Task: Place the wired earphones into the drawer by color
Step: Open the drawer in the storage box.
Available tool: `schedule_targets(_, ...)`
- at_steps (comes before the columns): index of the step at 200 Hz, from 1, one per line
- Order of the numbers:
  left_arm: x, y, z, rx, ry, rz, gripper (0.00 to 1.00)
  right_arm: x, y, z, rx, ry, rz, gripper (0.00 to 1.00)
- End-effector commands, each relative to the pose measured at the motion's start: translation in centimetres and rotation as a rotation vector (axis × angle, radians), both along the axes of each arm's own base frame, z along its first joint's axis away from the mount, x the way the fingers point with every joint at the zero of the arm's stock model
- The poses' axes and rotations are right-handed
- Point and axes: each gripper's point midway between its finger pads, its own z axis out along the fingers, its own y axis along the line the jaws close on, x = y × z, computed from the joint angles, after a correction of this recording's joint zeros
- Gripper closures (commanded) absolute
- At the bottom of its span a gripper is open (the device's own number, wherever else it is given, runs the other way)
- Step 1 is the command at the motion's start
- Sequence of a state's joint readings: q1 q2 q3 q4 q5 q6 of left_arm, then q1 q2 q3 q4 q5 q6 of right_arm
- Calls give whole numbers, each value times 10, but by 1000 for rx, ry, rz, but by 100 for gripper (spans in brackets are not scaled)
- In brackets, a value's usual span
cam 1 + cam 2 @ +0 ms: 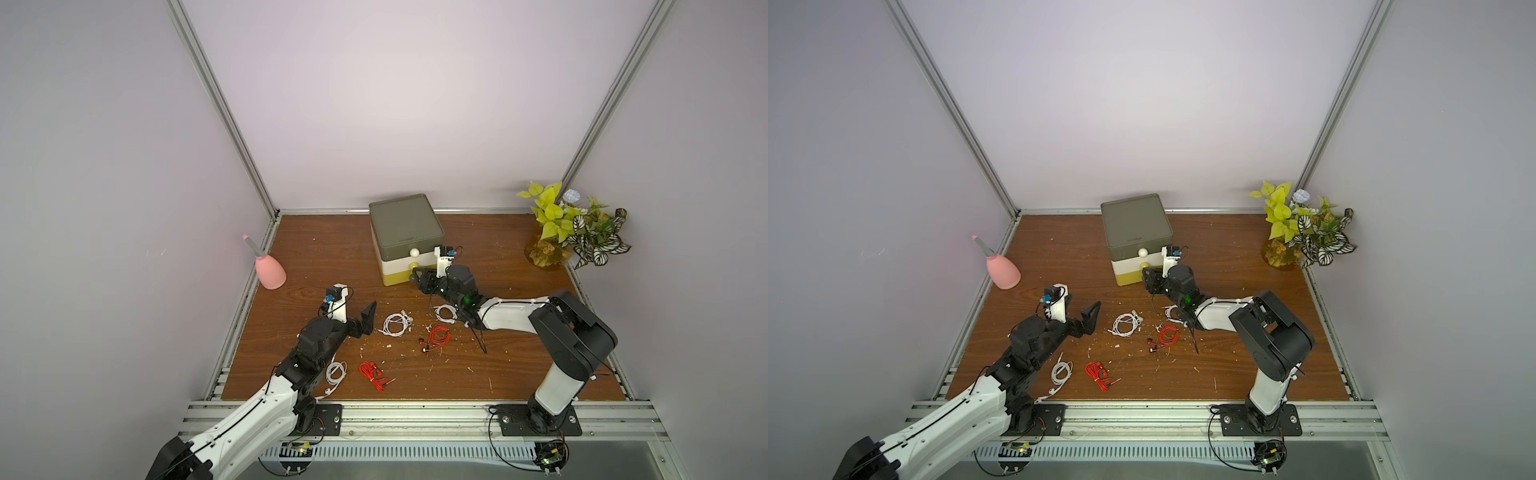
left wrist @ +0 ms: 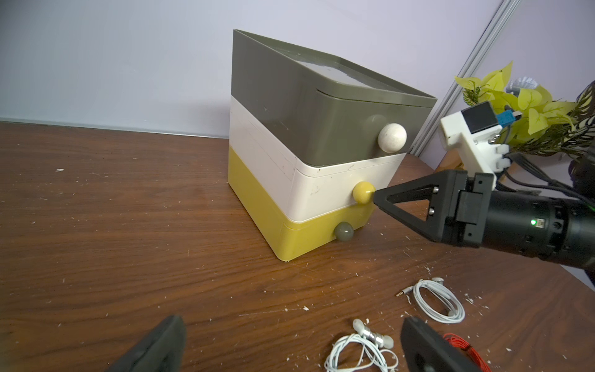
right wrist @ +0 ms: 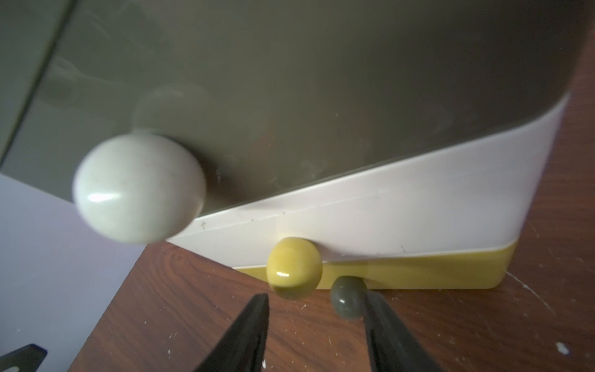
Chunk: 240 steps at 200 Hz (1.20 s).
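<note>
We see the drawer box (image 1: 406, 237) standing at the back of the surface (image 1: 316, 257), all three tiers pushed in, and the right hand (image 3: 317, 325) blocks its front: the fingertips sit at the yellow knob (image 3: 294, 267), clear of the grey one below. Bare wood lies open to the left of the box, up to the pink bottle (image 1: 269, 268) at the wall. The left hand (image 1: 369, 318) hovers spread wide beside a white earphone coil (image 1: 397, 324). Red coils (image 1: 436, 336) (image 1: 372, 374) and further white ones (image 1: 445, 312) (image 1: 336, 372) litter the middle ground. The potted plant (image 1: 573, 226) fills the far right corner
</note>
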<state>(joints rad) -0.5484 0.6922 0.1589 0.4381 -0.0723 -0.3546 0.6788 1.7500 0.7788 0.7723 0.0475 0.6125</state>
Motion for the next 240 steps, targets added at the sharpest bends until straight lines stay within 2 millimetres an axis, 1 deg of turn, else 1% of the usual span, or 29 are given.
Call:
schedule_targets(1, 1, 2, 3, -1, -19, 7, 0, 10, 12, 31, 74, -88, -18, 48)
schedule_targets(43, 1, 2, 4, -2, -23, 6, 0, 14, 23, 30, 81, -93, -10, 50)
schedule_targets(86, 1, 2, 4, -4, -23, 5, 0, 16, 24, 33, 89, -104, -31, 54)
schedule_targets(120, 1, 2, 4, -5, -24, 4, 0, 17, 25, 35, 91, -106, -32, 61)
schedule_targets(139, 0, 2, 5, -5, -27, 5, 0, 18, 25, 37, 94, -110, -31, 66)
schedule_targets(172, 0, 3, 5, -7, -28, 6, 0, 17, 24, 39, 91, -112, -32, 71)
schedule_targets(209, 0, 3, 6, -6, -30, 5, 0, 15, 22, 42, 91, -110, -30, 72)
schedule_targets(240, 0, 3, 5, -6, -29, 6, 0, 8, 20, 44, 88, -108, -26, 72)
